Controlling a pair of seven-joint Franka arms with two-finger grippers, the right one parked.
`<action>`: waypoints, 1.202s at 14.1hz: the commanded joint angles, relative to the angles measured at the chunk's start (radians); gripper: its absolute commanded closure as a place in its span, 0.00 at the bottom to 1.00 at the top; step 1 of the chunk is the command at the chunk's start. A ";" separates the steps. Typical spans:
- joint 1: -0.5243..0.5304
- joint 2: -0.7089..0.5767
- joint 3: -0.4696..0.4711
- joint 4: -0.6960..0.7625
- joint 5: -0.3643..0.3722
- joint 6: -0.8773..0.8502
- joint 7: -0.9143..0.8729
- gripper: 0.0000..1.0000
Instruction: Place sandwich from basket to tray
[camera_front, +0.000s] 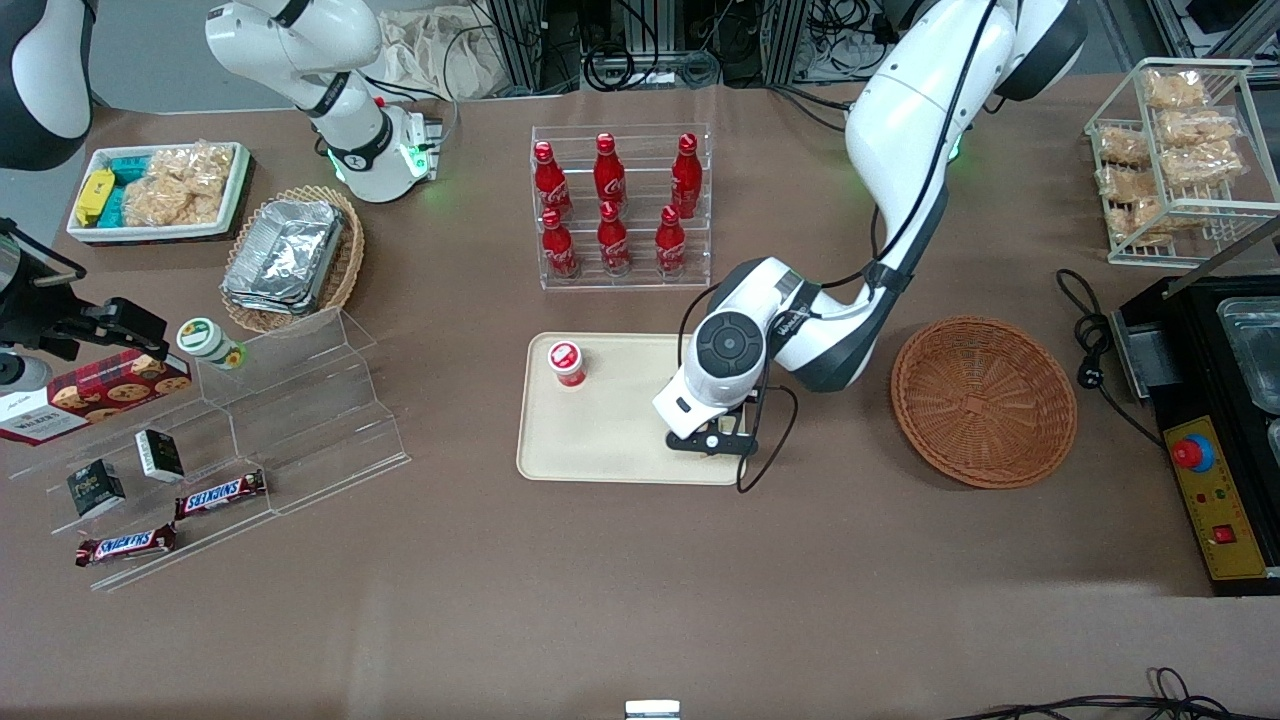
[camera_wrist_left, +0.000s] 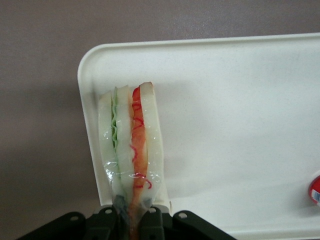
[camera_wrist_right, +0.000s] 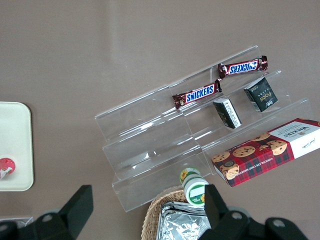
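Observation:
The sandwich (camera_wrist_left: 131, 145), a wrapped wedge of pale bread with green, orange and red layers, hangs just over a corner of the beige tray (camera_wrist_left: 240, 110). My gripper (camera_wrist_left: 131, 220) is shut on its narrow end. In the front view the gripper (camera_front: 716, 440) sits low over the tray (camera_front: 610, 430) near the corner closest to the basket; the sandwich is hidden under the wrist there. The round reddish-brown wicker basket (camera_front: 984, 400) stands empty beside the tray, toward the working arm's end of the table.
A small red-capped bottle (camera_front: 566, 363) stands on the tray. A clear rack of red cola bottles (camera_front: 615, 205) is farther from the front camera than the tray. An acrylic step shelf (camera_front: 250, 440) with snack bars, an oval basket of foil containers (camera_front: 290, 258) and a wire rack (camera_front: 1180, 150) stand around.

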 joint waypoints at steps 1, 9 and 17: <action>-0.007 0.038 0.001 0.025 0.010 0.030 -0.007 0.86; 0.010 -0.008 0.002 0.035 0.009 0.036 -0.001 0.00; 0.159 -0.440 0.001 -0.338 -0.039 -0.068 0.165 0.00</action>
